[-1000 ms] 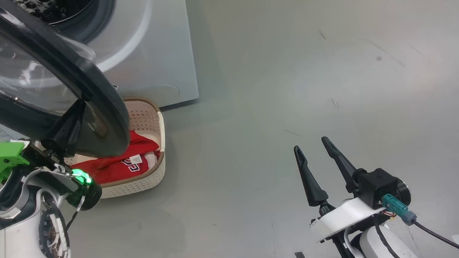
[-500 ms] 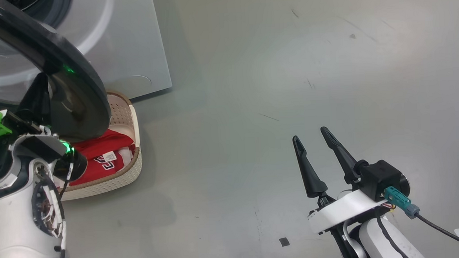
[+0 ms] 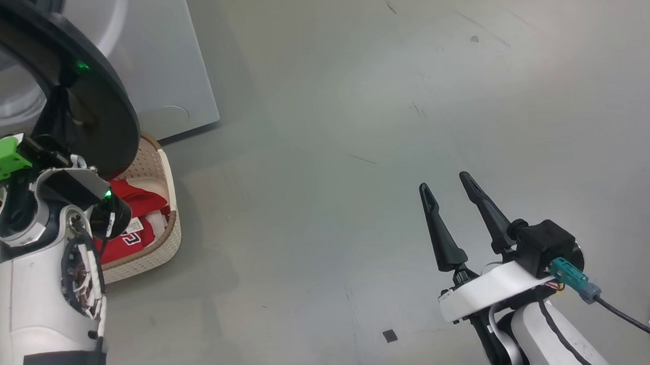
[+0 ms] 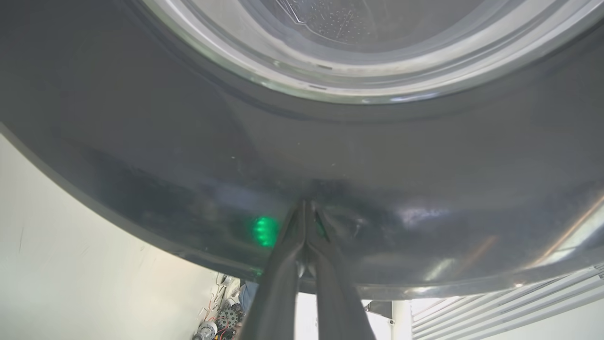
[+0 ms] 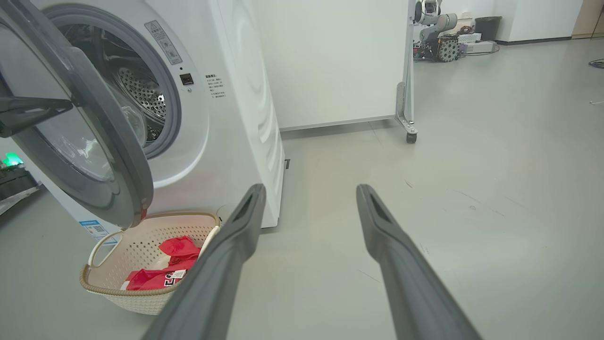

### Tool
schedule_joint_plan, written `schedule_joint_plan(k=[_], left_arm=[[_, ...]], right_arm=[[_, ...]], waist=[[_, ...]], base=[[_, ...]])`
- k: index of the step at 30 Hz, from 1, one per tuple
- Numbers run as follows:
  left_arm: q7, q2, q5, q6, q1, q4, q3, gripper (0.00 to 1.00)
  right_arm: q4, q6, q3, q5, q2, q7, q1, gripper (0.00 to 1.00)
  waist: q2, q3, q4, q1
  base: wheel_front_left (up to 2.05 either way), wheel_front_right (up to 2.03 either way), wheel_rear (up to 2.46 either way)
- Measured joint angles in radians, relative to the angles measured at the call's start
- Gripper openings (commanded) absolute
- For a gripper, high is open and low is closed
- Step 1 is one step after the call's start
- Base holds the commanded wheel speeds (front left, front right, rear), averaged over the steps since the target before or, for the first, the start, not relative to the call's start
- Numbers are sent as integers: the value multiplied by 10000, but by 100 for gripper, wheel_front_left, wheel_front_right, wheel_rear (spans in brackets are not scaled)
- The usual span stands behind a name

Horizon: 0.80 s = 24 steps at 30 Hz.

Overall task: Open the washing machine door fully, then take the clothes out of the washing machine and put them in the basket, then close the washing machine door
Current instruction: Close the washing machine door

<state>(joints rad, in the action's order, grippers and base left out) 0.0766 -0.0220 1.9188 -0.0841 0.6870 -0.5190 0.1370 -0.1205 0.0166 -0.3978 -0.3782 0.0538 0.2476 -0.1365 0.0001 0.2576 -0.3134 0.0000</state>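
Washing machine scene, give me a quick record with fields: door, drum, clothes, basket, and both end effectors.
washing machine door: partly open, lower edge above the basket
drum: bare perforated steel where visible
clothes: red, lying in the basket
basket: on the floor in front of the washing machine
left end effector: shut, tips against the door's black rim
right end effector: open, empty, above the floor
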Motion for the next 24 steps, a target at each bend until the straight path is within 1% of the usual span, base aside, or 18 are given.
schedule_joint_plan(k=[3, 6, 8, 11, 16, 19, 21, 22, 23, 24], left_arm=[[15, 0, 136, 113, 2, -224, -249, 0], [44, 10, 334, 234, -9, -393, -554, 0], [249, 2, 341, 364, -47, -458, -849, 0], [529, 23, 543, 430, -199, -523, -1266, 0], [897, 19, 487, 694, -892, -564, -1956, 0], [988, 19, 173, 907, -1358, -523, -2332, 0], [984, 19, -259, 1066, -1623, -445, -2460, 0], [984, 13, -391, 1181, -1750, -376, -2512, 0], [982, -21, -709, 1413, -1979, -230, -2723, 0], [982, -79, -1020, 1521, -2090, -159, -2897, 0]], right_arm=[[17, -94, 167, 0, -12, 0, 0, 100], [19, -94, 293, 19, -13, 0, 0, 100], [15, -94, 382, 46, -17, 0, 1, 100], [-10, -94, 545, 130, -23, 0, 13, 100], [-71, -75, 690, 222, -23, 0, 27, 100], [-113, -19, 736, 301, -4, 0, 65, 100], [-151, 27, 767, 305, 33, 0, 126, 100], [-165, 31, 790, 313, 46, 0, 169, 100], [-186, 75, 846, 364, 63, 0, 248, 100], [-188, 75, 878, 376, 73, 0, 265, 100]], waist=[[0, -31, 49, 0], [0, -103, 178, 0], [0, -165, 300, 0], [0, -277, 533, 0], [0, -514, 1044, 0], [0, -696, 1395, 0], [0, -828, 1639, 0], [0, -900, 1767, 0], [0, -1044, 2022, 0], [0, -1118, 2151, 0]], base=[[0, 0, 0], [0, 0, 0], [0, 0, 0], [0, 0, 0], [0, 0, 0], [0, 0, 0], [0, 0, 0], [0, 0, 0], [0, 0, 0], [0, 0, 0]])
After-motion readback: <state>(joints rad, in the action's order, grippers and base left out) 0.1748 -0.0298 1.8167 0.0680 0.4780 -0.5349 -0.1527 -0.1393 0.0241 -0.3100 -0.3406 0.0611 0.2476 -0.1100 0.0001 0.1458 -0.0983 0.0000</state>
